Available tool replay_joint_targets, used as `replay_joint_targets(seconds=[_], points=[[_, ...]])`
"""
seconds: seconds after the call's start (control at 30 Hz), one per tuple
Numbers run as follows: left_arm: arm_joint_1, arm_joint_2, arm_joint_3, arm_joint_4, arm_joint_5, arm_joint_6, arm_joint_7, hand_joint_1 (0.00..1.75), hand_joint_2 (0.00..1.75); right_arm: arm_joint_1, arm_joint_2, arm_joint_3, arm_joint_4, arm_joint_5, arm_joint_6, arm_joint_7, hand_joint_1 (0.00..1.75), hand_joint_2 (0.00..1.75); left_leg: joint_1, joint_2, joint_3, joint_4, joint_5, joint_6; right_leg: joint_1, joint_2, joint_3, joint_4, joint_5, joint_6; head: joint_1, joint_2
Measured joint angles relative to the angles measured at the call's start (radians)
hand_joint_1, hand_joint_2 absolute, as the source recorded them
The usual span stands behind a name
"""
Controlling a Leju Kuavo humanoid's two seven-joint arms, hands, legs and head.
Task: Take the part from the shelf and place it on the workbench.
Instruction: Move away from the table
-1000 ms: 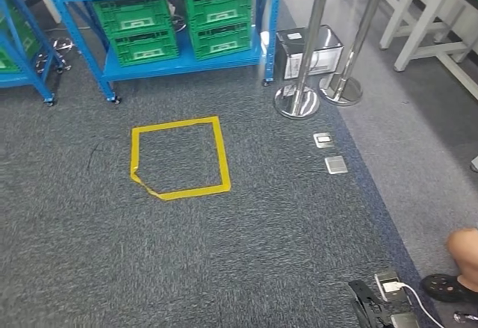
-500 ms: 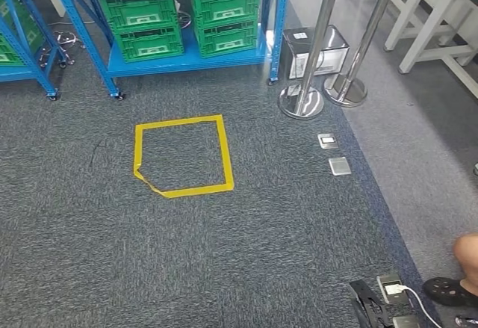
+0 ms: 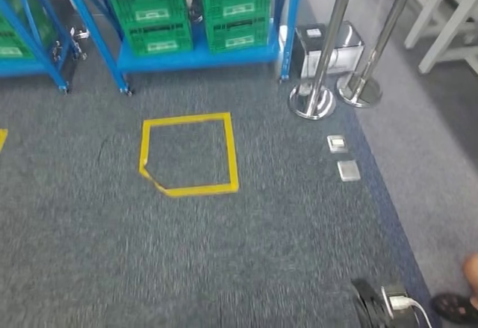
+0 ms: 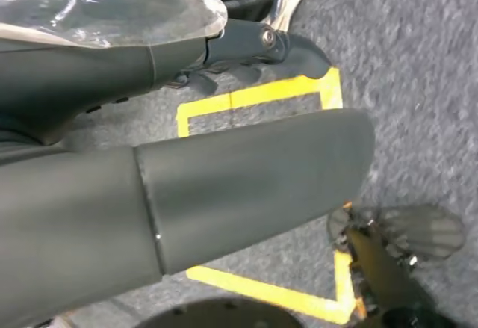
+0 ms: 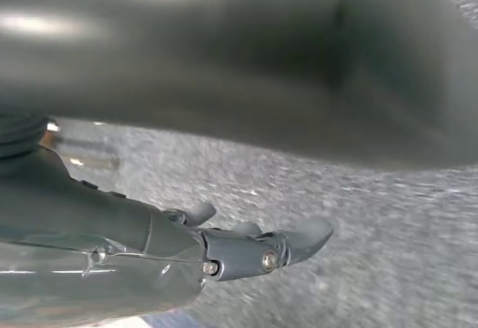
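Grey carpet floor (image 3: 84,253) bears a yellow tape square (image 3: 189,154); blue shelf (image 3: 186,55) carries green crates (image 3: 149,18).

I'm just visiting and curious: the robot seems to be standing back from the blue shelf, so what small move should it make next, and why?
Probably a step forward toward the yellow floor square. The blue shelf with its green crates lies beyond that square, seemingly out of reach, and the left hand and right hand hang over carpet, holding nothing.

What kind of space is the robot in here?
Most likely a factory or lab test area. A blue metal shelf holds green plastic crates, a yellow tape square marks a standing spot on grey carpet, and chrome queue stanchions fence off the zone.
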Motion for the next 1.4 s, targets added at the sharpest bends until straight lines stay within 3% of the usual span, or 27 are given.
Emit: replay_joint_targets(seconds=[0.07,0.1,0.2,0.23,0.27,0.3,0.37,0.43,0.5,0.57,0.63,0.7,0.73,0.77,0.8,0.87,0.9,0.93,1.03,1.1,1.13,1.2,1.27,1.3,1.37,1.4], points=[[0.001,-0.002,0.000,0.000,0.000,0.000,0.002,0.00,0.00,0.003,0.000,0.000,0.000,0.000,0.000,-0.001,0.00,0.00,0.002,0.003,-0.005,0.021,-0.012,-0.010,0.000,0.000,0.013,-0.001,-0.003,-0.011,-0.009,0.000],[0.002,-0.002,0.000,0.000,0.001,0.000,0.003,0.00,0.00,0.004,0.000,0.000,0.000,0.000,0.000,-0.002,0.00,0.00,0.002,0.005,-0.026,0.064,-0.024,-0.012,0.000,0.000,0.021,-0.005,-0.004,-0.015,-0.014,0.000],[0.002,-0.004,0.000,0.000,0.003,0.000,0.004,0.00,0.00,0.002,0.000,0.000,0.001,0.000,0.000,-0.004,0.00,0.00,-0.004,0.007,-0.176,0.297,-0.083,-0.007,0.010,-0.001,0.039,-0.012,-0.016,-0.030,-0.030,0.000],[0.003,-0.004,0.000,0.000,0.004,0.000,0.005,0.00,0.00,0.001,0.000,0.000,0.001,0.000,0.001,-0.005,0.00,0.00,-0.009,0.007,-0.217,0.344,-0.088,-0.001,0.015,0.000,0.047,-0.012,-0.022,-0.036,-0.033,0.000],[0.004,-0.004,0.000,0.000,0.004,0.000,0.005,0.00,0.00,0.001,0.000,0.000,0.001,0.000,0.001,-0.005,0.00,0.00,-0.015,0.007,-0.235,0.348,-0.072,0.008,0.020,0.000,0.057,-0.013,-0.030,-0.040,-0.035,0.000],[0.005,-0.004,0.000,0.000,0.004,0.000,0.005,0.00,0.00,0.001,0.000,0.000,0.001,0.000,0.001,-0.005,0.00,0.00,-0.023,0.007,-0.231,0.312,-0.036,0.019,0.024,0.000,0.070,-0.013,-0.039,-0.044,-0.036,0.000],[0.005,-0.003,0.000,0.000,0.005,0.001,0.005,0.00,0.00,-0.001,0.001,0.000,0.001,0.000,0.001,-0.007,0.00,0.00,-0.044,0.007,-0.182,0.173,0.054,0.045,0.029,0.001,0.096,-0.015,-0.058,-0.047,-0.037,0.000],[0.002,0.000,0.000,0.000,0.005,0.001,0.005,0.00,0.00,-0.005,0.003,0.000,0.000,0.000,0.001,-0.010,0.00,0.00,-0.060,0.007,-0.139,0.075,0.073,0.064,0.030,0.003,0.105,-0.019,-0.074,-0.045,-0.041,0.000],[-0.001,0.002,0.000,0.000,0.006,0.002,0.005,0.00,0.00,-0.007,0.005,0.000,0.000,0.000,0.002,-0.012,0.00,0.00,-0.063,0.005,-0.120,0.046,0.057,0.071,0.029,0.002,0.118,-0.019,-0.078,-0.037,-0.042,0.000],[0.002,0.001,0.000,0.000,0.007,0.002,0.005,0.00,0.00,-0.008,0.005,0.001,0.000,0.000,0.003,-0.012,0.00,0.00,-0.058,0.005,-0.091,0.025,0.065,0.073,0.029,0.000,0.131,0.000,-0.087,-0.030,-0.039,0.000],[0.004,0.000,0.000,0.000,0.007,0.002,0.006,0.00,0.00,-0.009,0.005,0.001,0.000,-0.001,0.003,-0.013,0.00,0.00,-0.052,0.006,-0.063,0.014,0.060,0.075,0.028,-0.001,0.092,0.090,-0.122,-0.022,-0.035,0.000],[0.002,-0.001,0.000,0.000,0.007,0.002,0.006,0.00,0.00,-0.011,0.004,0.001,0.000,-0.001,0.002,-0.013,0.00,0.00,-0.051,0.006,-0.050,0.013,0.049,0.076,0.024,-0.001,0.011,0.225,-0.175,-0.013,-0.028,0.000],[0.003,-0.002,0.000,0.000,0.007,0.002,0.006,0.00,0.00,-0.011,0.004,0.001,0.000,-0.001,0.002,-0.013,0.00,0.00,-0.050,0.005,-0.044,0.013,0.042,0.075,0.021,-0.001,-0.024,0.267,-0.192,-0.009,-0.024,0.000],[0.004,-0.003,0.000,0.000,0.007,0.002,0.006,0.00,0.00,-0.010,0.004,0.001,0.000,-0.001,0.003,-0.012,0.00,0.00,-0.049,0.004,-0.035,0.014,0.035,0.072,0.018,-0.001,-0.044,0.275,-0.189,-0.004,-0.022,0.000],[0.005,-0.004,0.000,0.000,0.007,0.002,0.006,0.00,0.00,-0.009,0.004,0.002,0.000,-0.001,0.003,-0.012,0.00,0.00,-0.046,0.003,-0.025,0.016,0.026,0.068,0.014,-0.001,-0.046,0.246,-0.159,0.000,-0.020,0.000],[0.008,-0.006,0.000,0.001,0.007,0.002,0.006,0.00,0.00,-0.006,0.003,0.002,0.000,-0.001,0.003,-0.011,0.00,0.00,-0.041,0.001,-0.005,0.021,0.007,0.058,0.008,0.000,-0.019,0.122,-0.059,0.010,-0.017,0.000],[0.007,-0.006,0.000,0.001,0.007,0.002,0.006,0.00,0.00,-0.006,0.004,0.002,0.001,-0.002,0.002,-0.011,0.00,0.00,-0.039,0.001,0.000,0.026,0.000,0.052,0.009,0.000,-0.007,0.068,-0.033,0.010,-0.015,0.000],[0.005,-0.006,0.000,0.001,0.007,0.002,0.006,0.00,0.00,-0.006,0.004,0.002,0.001,-0.002,0.002,-0.012,0.00,0.00,-0.038,0.001,0.001,0.030,-0.006,0.046,0.010,0.000,-0.002,0.037,-0.018,0.004,-0.013,0.000],[0.003,-0.006,0.000,0.002,0.007,0.002,0.007,0.00,0.00,-0.006,0.004,0.003,0.002,-0.002,0.002,-0.011,0.00,0.00,-0.041,0.001,0.000,0.041,-0.014,0.029,0.014,0.000,0.004,0.024,-0.020,-0.026,-0.014,0.000],[0.004,-0.007,0.000,0.002,0.007,0.002,0.007,0.00,0.00,-0.005,0.005,0.003,0.002,-0.002,0.003,-0.012,0.00,0.00,-0.039,0.003,-0.014,0.079,-0.031,0.020,0.011,0.000,0.023,0.019,-0.022,-0.036,-0.022,0.000],[0.002,-0.007,0.000,0.002,0.007,0.002,0.007,0.00,0.00,-0.005,0.004,0.003,0.002,-0.002,0.003,-0.013,0.00,0.00,-0.037,0.004,-0.041,0.129,-0.050,0.015,0.011,0.000,0.032,0.017,-0.023,-0.040,-0.026,0.000],[0.001,-0.008,0.000,0.002,0.009,0.002,0.007,0.00,0.00,-0.007,0.004,0.003,0.002,-0.002,0.005,-0.015,0.00,0.00,-0.033,0.006,-0.128,0.268,-0.097,0.009,0.014,0.000,0.039,0.016,-0.030,-0.044,-0.033,0.000],[0.004,-0.008,0.000,0.002,0.011,0.004,0.006,0.00,0.00,-0.007,0.004,0.003,0.002,-0.002,0.011,-0.016,0.00,0.00,-0.032,0.006,-0.197,0.348,-0.110,0.011,0.018,0.001,0.051,0.016,-0.041,-0.046,-0.035,0.000],[0.006,-0.008,0.000,0.002,0.012,0.005,0.006,0.00,0.00,-0.007,0.004,0.003,0.002,-0.001,0.014,-0.014,0.00,0.00,-0.033,0.006,-0.205,0.332,-0.086,0.015,0.020,0.002,0.060,0.016,-0.047,-0.047,-0.037,0.000],[0.007,-0.008,0.000,0.002,0.014,0.011,0.003,0.00,0.00,-0.008,0.004,0.003,0.002,0.000,0.021,-0.007,0.00,0.00,-0.037,0.005,-0.173,0.202,0.011,0.029,0.022,0.003,0.078,0.015,-0.062,-0.046,-0.038,0.000],[0.007,-0.008,0.000,0.002,0.014,0.013,0.002,0.00,0.00,-0.008,0.004,0.004,0.002,0.000,0.023,-0.004,0.00,0.00,-0.042,0.005,-0.155,0.146,0.037,0.034,0.023,0.004,0.087,0.014,-0.068,-0.045,-0.038,0.000]])
